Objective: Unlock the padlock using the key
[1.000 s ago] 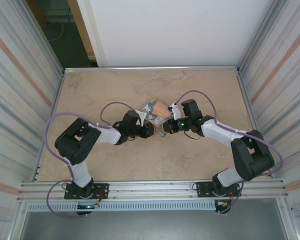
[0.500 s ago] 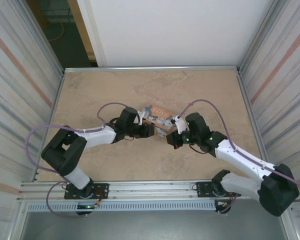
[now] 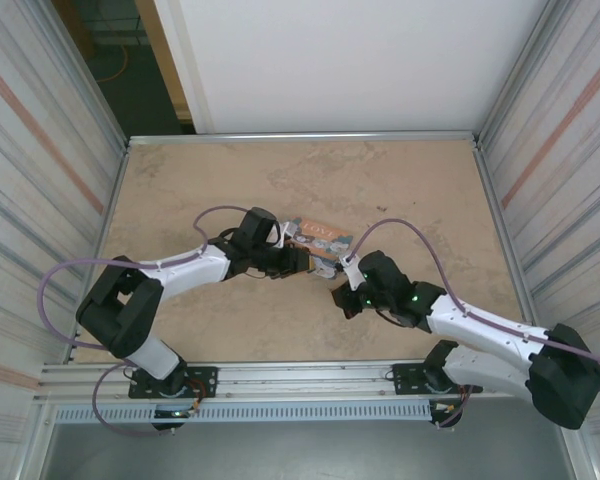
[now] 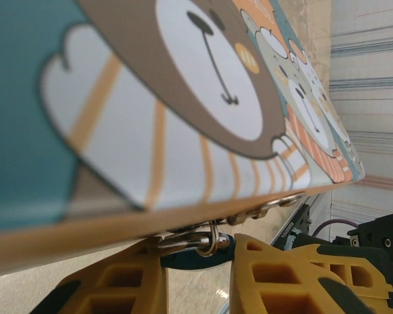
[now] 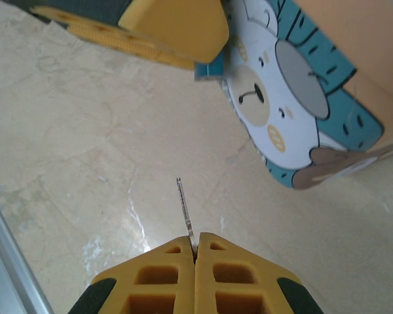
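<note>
The padlock (image 4: 192, 259) is a small dark teal body hanging by its metal shackle from the latch under the printed box (image 4: 183, 98). My left gripper (image 4: 198, 254) is shut on it, one yellow finger on each side. My right gripper (image 5: 195, 241) is shut on the key (image 5: 183, 206), whose thin blade sticks straight out over the table. The key points toward the box (image 5: 301, 98) but stops short of it, with bare table between. From above, the left gripper (image 3: 302, 262) is at the box's near edge and the right gripper (image 3: 342, 292) lies just in front of it.
The orange-and-teal cartoon box (image 3: 320, 237) is tilted up off the beige table (image 3: 180, 190) near its middle. Metal rails edge the table, and corrugated walls stand left and right. One yellow finger (image 5: 170, 29) of the left gripper shows in the right wrist view.
My right gripper has drawn back from the box toward the near edge, still holding the key. The left arm has moved higher, and from above the box sits in about the same place.
</note>
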Motion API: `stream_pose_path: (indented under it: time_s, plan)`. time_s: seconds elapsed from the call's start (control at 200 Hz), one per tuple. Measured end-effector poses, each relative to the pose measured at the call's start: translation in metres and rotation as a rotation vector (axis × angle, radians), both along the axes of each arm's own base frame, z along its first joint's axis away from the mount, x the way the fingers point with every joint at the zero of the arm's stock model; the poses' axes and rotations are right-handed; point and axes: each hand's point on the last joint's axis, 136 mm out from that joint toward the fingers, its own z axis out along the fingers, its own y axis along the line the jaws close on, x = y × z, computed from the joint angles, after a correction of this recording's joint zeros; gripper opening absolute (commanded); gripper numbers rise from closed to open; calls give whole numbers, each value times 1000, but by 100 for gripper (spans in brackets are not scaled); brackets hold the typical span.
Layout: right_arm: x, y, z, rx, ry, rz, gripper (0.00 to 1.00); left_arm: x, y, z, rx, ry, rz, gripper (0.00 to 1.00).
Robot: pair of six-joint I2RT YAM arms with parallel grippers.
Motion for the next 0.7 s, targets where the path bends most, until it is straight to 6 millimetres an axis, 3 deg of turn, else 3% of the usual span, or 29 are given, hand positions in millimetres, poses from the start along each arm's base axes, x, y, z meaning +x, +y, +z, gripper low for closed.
stream_pose_path:
  time_s: [0.701]
  plan:
    - [17,19,-4,25,-69,-15,0,-1,1,4,-8,27,22,2]
